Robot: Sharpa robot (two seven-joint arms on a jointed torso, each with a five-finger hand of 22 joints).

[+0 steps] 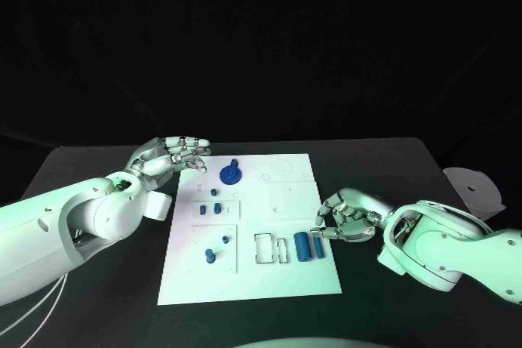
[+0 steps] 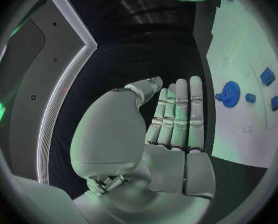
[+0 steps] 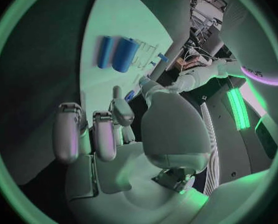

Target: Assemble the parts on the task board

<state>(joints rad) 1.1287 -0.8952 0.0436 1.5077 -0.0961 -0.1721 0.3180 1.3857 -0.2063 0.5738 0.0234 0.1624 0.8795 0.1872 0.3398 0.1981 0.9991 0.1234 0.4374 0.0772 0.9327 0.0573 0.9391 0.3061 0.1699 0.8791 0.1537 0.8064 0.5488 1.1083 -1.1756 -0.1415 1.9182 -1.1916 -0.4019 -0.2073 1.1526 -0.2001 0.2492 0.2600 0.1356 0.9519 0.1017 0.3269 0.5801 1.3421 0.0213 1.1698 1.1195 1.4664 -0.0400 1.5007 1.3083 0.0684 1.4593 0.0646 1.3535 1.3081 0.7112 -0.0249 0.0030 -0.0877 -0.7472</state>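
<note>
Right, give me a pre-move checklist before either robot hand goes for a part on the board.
1. Left robot hand free: ok, it holds nothing, its fingers straight in the left wrist view.
2. Right robot hand free: ok, fingers curled, nothing in them.
3. White board lying flat on the table: ok.
4. Blue gear reachable: ok, it lies near the left robot hand with nothing over it.
5. Two blue cylinders reachable: ok, they lie side by side just beside the right robot hand.
6. Which slot each small blue piece belongs in: cannot tell.
</note>
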